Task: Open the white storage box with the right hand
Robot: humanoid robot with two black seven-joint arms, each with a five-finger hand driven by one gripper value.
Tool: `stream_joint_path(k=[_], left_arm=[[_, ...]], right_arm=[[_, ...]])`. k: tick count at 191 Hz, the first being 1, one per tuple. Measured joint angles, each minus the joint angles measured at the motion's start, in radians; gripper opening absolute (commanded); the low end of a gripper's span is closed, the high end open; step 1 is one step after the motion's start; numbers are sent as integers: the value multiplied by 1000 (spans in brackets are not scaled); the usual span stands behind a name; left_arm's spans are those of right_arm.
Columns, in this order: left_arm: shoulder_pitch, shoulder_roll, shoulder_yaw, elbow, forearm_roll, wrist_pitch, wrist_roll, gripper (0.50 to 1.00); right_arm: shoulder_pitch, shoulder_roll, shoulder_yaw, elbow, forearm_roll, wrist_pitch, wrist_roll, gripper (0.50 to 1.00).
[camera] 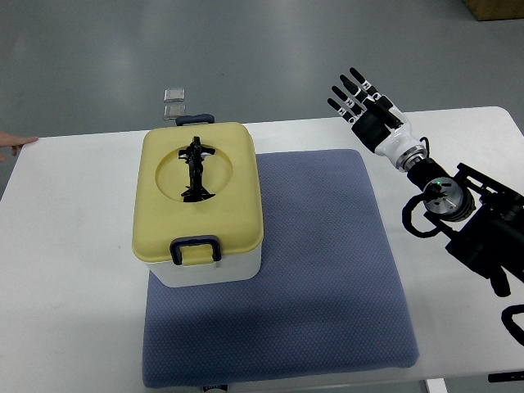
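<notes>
**Right hand raised, box still shut**

At the far right of the table [74,246], my right hand [364,102] hovers with its fingers [350,82] spread straight and apart, holding nothing. The storage box [201,213] sits well to its left on the left part of the blue mat [327,270], its yellow lid [196,192] down, black handle [196,169] folded flat, and dark latch [195,248] on the near side.
</notes>
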Motion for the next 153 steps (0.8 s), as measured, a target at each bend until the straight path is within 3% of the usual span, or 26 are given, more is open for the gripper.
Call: stream_joint_path(k=[38,69,101,153], left_arm=[[-2,0,1,-2,1,0,0,1000],[-2,0,0,-2,2,0,0,1000],[-2,0,0,-1,1,0,0,1000],[-1,0,2,-3,1,-1,0,1000]], right_arm=[[49,-28,-2,45,-233,15,-3,928],[139,-93,-24,90,-610,66,-41,928],[314,-165,-121,117,-999,157,-76,930],[620,-196,-390,223,-1326,171,-78,928]])
